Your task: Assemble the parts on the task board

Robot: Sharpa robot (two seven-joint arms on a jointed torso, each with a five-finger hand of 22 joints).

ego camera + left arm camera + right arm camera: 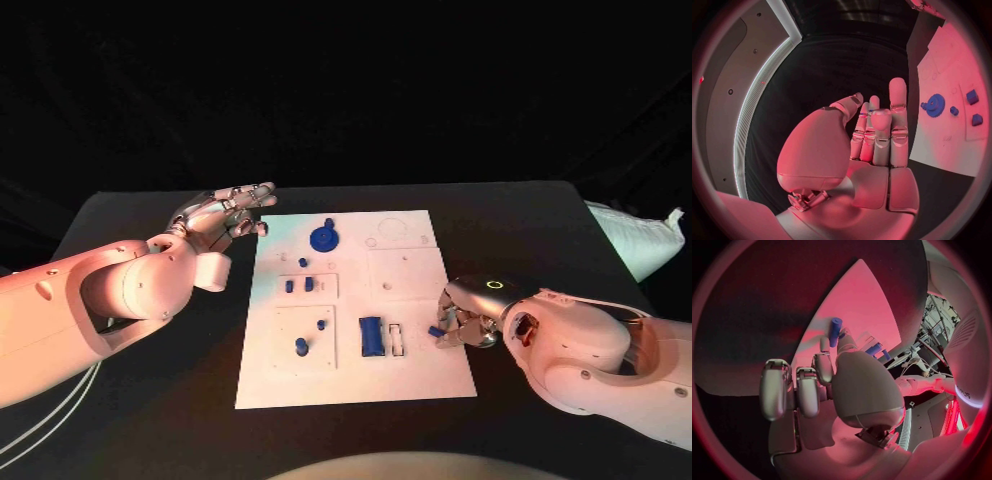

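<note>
The white task board (411,375) lies in the middle of the black table. On it are a blue gear (326,238), several small blue pieces (300,286) and a long blue block (371,335). My right hand (464,322) is at the board's right edge and pinches a small blue peg (436,330) in its fingertips, well above the board. The right wrist view shows that peg (836,331) sticking out past the fingers, over the board (848,305). My left hand (228,215) hovers off the board's far left corner with fingers spread and nothing in it; the gear (934,105) lies beside it.
A white cloth bundle (635,235) lies at the table's right edge. Pale cables (43,425) hang by the left arm at the near left. Black table surface runs around the board on all sides.
</note>
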